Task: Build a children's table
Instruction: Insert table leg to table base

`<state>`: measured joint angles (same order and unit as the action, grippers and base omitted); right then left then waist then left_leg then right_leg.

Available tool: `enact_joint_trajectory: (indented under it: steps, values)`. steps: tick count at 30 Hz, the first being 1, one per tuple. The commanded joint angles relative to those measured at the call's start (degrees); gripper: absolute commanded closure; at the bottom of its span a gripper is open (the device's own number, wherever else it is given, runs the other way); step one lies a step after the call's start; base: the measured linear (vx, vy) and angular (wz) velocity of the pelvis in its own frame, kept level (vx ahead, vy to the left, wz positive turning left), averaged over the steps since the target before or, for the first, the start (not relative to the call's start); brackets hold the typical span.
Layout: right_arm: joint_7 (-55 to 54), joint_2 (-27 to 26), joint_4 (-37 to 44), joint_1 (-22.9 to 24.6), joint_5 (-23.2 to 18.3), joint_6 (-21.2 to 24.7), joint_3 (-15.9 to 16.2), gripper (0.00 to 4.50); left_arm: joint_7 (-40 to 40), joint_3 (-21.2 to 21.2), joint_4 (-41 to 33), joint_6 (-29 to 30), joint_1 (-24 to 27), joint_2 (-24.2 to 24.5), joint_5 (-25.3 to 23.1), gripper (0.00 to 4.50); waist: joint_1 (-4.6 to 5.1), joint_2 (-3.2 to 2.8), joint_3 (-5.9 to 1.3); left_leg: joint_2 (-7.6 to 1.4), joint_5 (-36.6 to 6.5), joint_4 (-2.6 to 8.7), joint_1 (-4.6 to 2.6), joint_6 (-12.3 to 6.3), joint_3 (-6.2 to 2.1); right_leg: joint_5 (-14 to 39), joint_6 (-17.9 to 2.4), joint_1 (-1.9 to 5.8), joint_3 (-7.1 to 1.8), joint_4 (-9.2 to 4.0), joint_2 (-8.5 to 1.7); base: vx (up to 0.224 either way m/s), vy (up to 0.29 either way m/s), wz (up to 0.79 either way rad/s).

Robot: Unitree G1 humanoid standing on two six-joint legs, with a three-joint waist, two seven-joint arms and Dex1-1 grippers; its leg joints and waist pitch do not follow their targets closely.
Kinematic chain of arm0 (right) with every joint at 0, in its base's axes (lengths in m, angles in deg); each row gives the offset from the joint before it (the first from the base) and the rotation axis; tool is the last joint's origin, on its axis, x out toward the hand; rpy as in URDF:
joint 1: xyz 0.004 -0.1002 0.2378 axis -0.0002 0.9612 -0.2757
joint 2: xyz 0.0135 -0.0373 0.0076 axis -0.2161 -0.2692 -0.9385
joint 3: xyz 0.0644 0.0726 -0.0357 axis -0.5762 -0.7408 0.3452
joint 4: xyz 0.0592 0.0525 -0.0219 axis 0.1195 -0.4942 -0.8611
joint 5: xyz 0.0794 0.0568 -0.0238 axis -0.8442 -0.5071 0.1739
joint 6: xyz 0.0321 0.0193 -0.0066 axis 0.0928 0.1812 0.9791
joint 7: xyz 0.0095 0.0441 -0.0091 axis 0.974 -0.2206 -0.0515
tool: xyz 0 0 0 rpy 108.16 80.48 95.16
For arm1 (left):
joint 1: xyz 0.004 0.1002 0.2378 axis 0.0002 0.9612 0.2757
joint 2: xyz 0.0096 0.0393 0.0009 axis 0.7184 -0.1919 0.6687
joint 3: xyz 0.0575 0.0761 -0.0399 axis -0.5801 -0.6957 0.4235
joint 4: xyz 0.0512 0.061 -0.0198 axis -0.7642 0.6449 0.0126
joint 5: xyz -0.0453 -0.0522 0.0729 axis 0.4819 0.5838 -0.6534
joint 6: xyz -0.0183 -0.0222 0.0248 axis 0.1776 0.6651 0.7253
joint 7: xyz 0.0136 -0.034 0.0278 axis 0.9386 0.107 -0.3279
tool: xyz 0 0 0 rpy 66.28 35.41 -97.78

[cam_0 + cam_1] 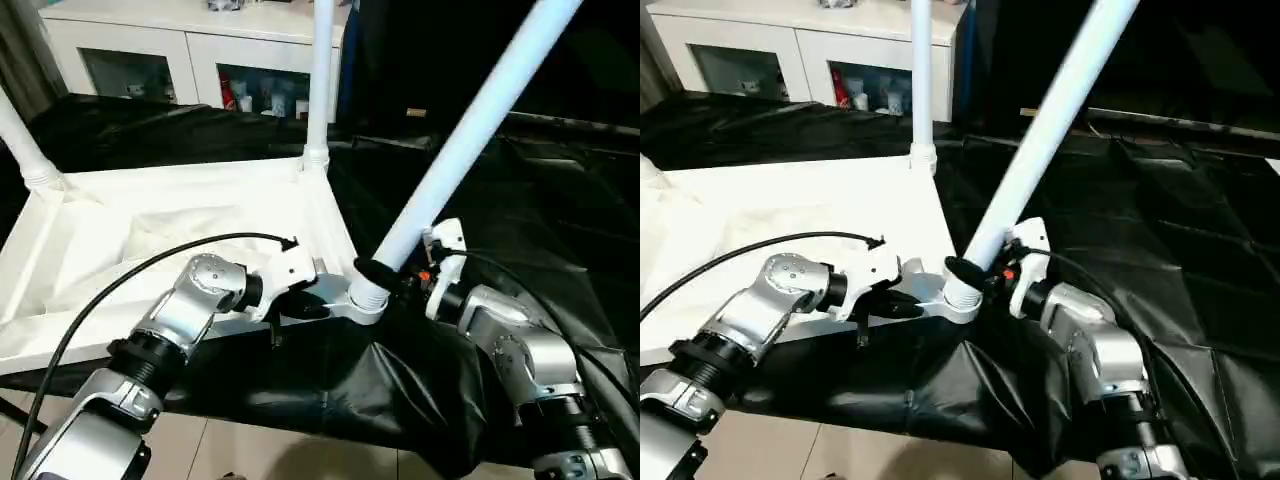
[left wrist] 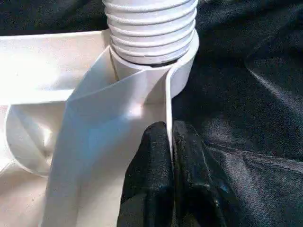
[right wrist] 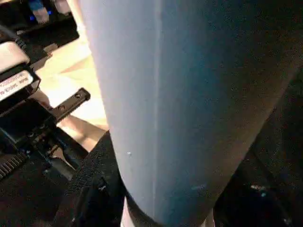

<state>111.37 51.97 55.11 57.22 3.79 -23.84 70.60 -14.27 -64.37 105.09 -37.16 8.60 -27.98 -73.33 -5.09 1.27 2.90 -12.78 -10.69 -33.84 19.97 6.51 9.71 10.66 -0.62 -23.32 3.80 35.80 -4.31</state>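
Note:
The children's table lies upside down, its white top (image 1: pixel 150 230) resting on the black-draped table. Two white legs stand upright in its far corners (image 1: pixel 320 80) (image 1: pixel 22 140). A third leg (image 1: pixel 470 130) leans up and to the right, its ribbed end (image 2: pixel 149 28) sitting in the near right corner socket (image 1: pixel 365 300). My right gripper (image 1: pixel 385 275) is shut round this leg just above the socket; a black finger (image 3: pixel 94 189) curls against the tube. My left gripper (image 2: pixel 169 130) is shut on the top's thin rim (image 2: pixel 166 94) right beside that socket.
A white cabinet (image 1: pixel 180 50) with glass doors stands behind the work. The black drape (image 1: pixel 520 200) spreads wrinkled to the right and hangs over the table's near edge. A black cable (image 1: pixel 150 265) arcs from my left wrist across the white top.

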Motion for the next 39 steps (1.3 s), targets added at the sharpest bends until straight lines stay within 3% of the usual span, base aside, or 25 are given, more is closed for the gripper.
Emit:
enact_joint_trajectory:
  steps: [1,3,4,5,8,11,13,15,16,17,18,20,24,27,30,36,39]
  values:
    - [0.4,1.0,-1.7,1.9,2.6,2.3,2.5,2.59,-0.8,0.2,1.1,-0.1,-1.2,0.7,-1.8,4.50,0.15,-0.49,-3.29,-0.02,-14.3,4.33,-0.01,0.50,0.22,18.7,-8.0,2.80,-2.45,-5.46,-2.93,0.000,0.000,0.00]
    - [1.2,1.4,-1.0,1.5,3.0,3.0,3.8,2.59,-0.9,0.2,1.2,-0.2,-1.3,0.6,-1.8,4.50,0.18,-0.32,-3.26,-0.05,-14.7,4.41,-0.01,0.47,0.21,19.3,-7.8,2.79,-2.45,-5.55,-2.98,0.000,0.000,0.00]
    - [1.6,1.8,-0.7,1.4,3.2,3.3,4.5,2.59,-0.9,0.2,1.2,-0.2,-1.2,0.6,-1.8,4.50,0.22,0.12,-3.26,-0.06,-14.6,4.39,0.03,0.35,0.24,19.4,-7.7,2.81,-2.43,-5.55,-2.94,0.000,0.000,0.00]
    - [1.6,1.8,-0.7,1.4,3.2,3.3,4.5,2.59,-0.9,0.2,1.2,-0.2,-1.2,0.6,-1.8,4.50,0.11,-0.19,-3.29,-0.08,-14.1,4.39,0.04,0.31,0.22,18.9,-7.7,2.80,-2.51,-5.44,-3.00,0.000,0.000,0.00]
    - [1.7,2.1,-0.5,1.3,3.5,3.6,5.1,2.59,-1.1,0.2,1.2,-0.2,-1.1,0.5,-1.8,4.50,0.13,-0.13,-3.31,-0.08,-13.9,4.42,0.05,0.31,0.23,18.4,-7.7,2.81,-2.49,-5.43,-2.98,0.000,0.000,0.00]
    - [-0.5,1.2,-2.2,1.1,3.7,2.8,3.4,2.59,-1.2,0.2,1.3,-0.4,-1.0,0.5,-1.9,4.50,0.18,-0.11,-3.25,-0.08,-14.6,4.47,0.02,0.36,0.23,19.3,-7.6,2.70,-2.50,-5.60,-3.03,0.000,0.000,0.00]
    - [-1.2,0.8,-2.8,1.2,2.9,3.1,2.1,2.59,-1.1,0.2,1.4,-0.5,-1.1,0.5,-1.9,4.50,0.28,-0.52,-3.19,-0.04,-15.7,4.52,-0.04,0.59,0.18,20.1,-7.5,2.63,-2.46,-5.76,-3.02,0.000,0.000,0.00]
    - [-1.2,1.1,-2.8,1.5,2.8,3.1,1.9,2.59,-1.0,0.1,1.5,-0.6,-1.2,0.6,-2.0,4.50,0.26,-0.43,-3.20,-0.04,-16.3,4.57,-0.13,0.57,0.14,21.4,-7.2,2.59,-2.43,-5.96,-3.04,0.000,0.000,0.00]
    - [-1.1,1.4,-2.5,1.7,2.8,3.1,2.1,2.59,-1.0,0.2,1.6,-0.6,-1.3,0.6,-2.0,4.50,0.20,-1.02,-3.19,-0.04,-16.4,4.60,-0.14,0.72,0.06,21.4,-7.2,2.57,-2.45,-5.90,-3.06,0.000,0.000,0.00]
    - [-1.0,1.6,-2.2,1.9,2.7,3.3,2.1,2.59,-1.0,0.2,1.8,-0.7,-1.4,0.6,-2.0,4.50,0.30,-0.71,-3.24,-0.05,-16.4,4.60,-0.10,0.72,0.09,20.9,-7.2,2.63,-2.41,-5.99,-3.00,0.000,0.000,0.00]
    - [-0.8,1.8,-1.7,2.2,2.5,3.7,2.2,2.59,-0.9,0.1,2.0,-0.9,-1.6,0.6,-2.1,4.50,0.20,-1.03,-3.28,0.00,-16.2,4.59,-0.10,0.75,0.09,20.2,-7.3,2.66,-2.44,-5.88,-2.96,0.000,0.000,0.00]
    - [-0.6,2.1,-1.0,2.5,2.5,4.1,2.5,2.59,-0.8,0.1,2.3,-1.0,-1.8,0.7,-2.2,4.50,0.24,-0.85,-3.34,-0.03,-15.8,4.60,-0.07,0.65,0.12,18.7,-7.6,2.76,-2.44,-5.82,-2.88,0.000,0.000,0.00]
    - [0.2,2.7,2.0,3.8,2.6,5.5,3.5,2.59,-0.7,-0.1,2.8,-1.2,-2.2,0.6,-2.4,4.50,0.05,-1.11,-3.60,-0.12,-14.2,4.54,-0.39,0.33,0.32,14.1,-9.1,2.82,-2.51,-5.48,-2.78,0.000,0.000,0.00]
    - [-0.1,2.4,2.6,4.2,2.1,6.0,3.1,2.59,-0.8,-0.1,3.0,-1.3,-2.3,0.5,-2.5,4.50,0.07,-1.23,-3.66,-0.11,-13.1,4.59,-0.12,0.21,0.27,13.2,-9.4,3.12,-2.47,-5.35,-2.86,0.000,0.000,0.00]
    - [-2.6,1.4,1.7,4.5,1.4,5.2,1.0,2.59,-0.6,-0.2,3.3,-1.5,-2.4,0.3,-2.5,4.50,0.09,-1.54,-3.57,-0.05,-14.0,4.67,-0.16,0.47,0.29,14.5,-9.0,3.04,-2.45,-5.63,-2.90,0.000,0.000,0.00]
    - [-4.4,0.2,1.4,4.4,-0.3,5.1,-1.7,2.59,-0.6,-0.3,4.2,-2.1,-3.0,0.2,-2.7,4.50,0.24,-1.55,-3.40,0.01,-16.4,4.83,-0.30,0.77,0.18,19.2,-7.9,2.86,-2.35,-6.21,-2.91,0.000,0.000,0.00]
    - [-3.3,0.9,2.6,5.2,-0.1,4.7,-1.1,2.59,-0.7,-0.2,4.6,-2.3,-3.3,0.2,-2.8,4.50,0.18,-1.46,-3.41,-0.02,-15.4,4.82,-0.16,0.56,0.19,18.9,-7.8,2.91,-2.37,-6.16,-2.94,0.000,0.000,0.00]
